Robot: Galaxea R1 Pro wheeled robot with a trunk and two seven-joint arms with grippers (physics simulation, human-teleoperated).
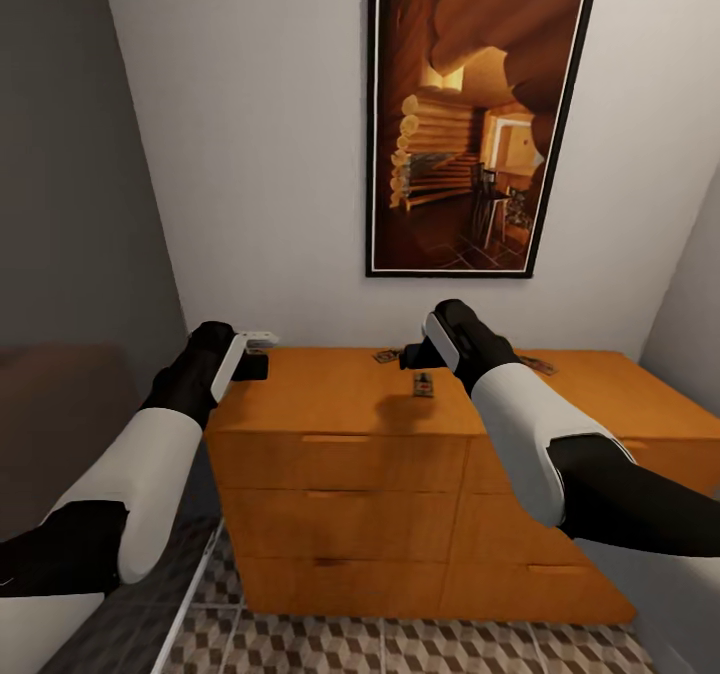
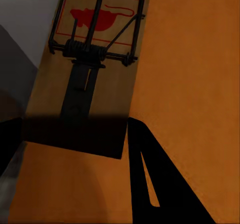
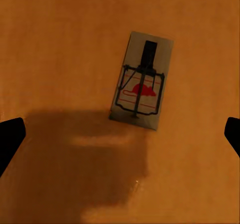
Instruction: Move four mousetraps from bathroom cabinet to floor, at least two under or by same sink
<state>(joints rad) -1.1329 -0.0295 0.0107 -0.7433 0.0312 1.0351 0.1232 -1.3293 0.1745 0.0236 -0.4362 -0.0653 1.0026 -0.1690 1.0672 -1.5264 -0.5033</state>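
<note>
Mousetraps lie on the flat top of the orange-brown cabinet [image 1: 400, 454] as both robot arms reach over it.

Largest in the head view, the cabinet stands against a white wall under a framed picture [image 1: 478, 119] of a log interior, with the cube-patterned bathroom floor [image 1: 400, 644] at its foot. The left claw [image 1: 252, 354] hovers at the top's left rear corner, a mousetrap [image 2: 95, 69] with a red mouse print held between its fingers in the left wrist view. The right claw [image 1: 415, 356] hangs over the middle with fingers spread wide, above another mousetrap [image 3: 141, 80] resting flat. Two more traps sit near the wall, one [image 1: 386, 356] beside the right claw, one [image 1: 538, 364] further right.
</note>
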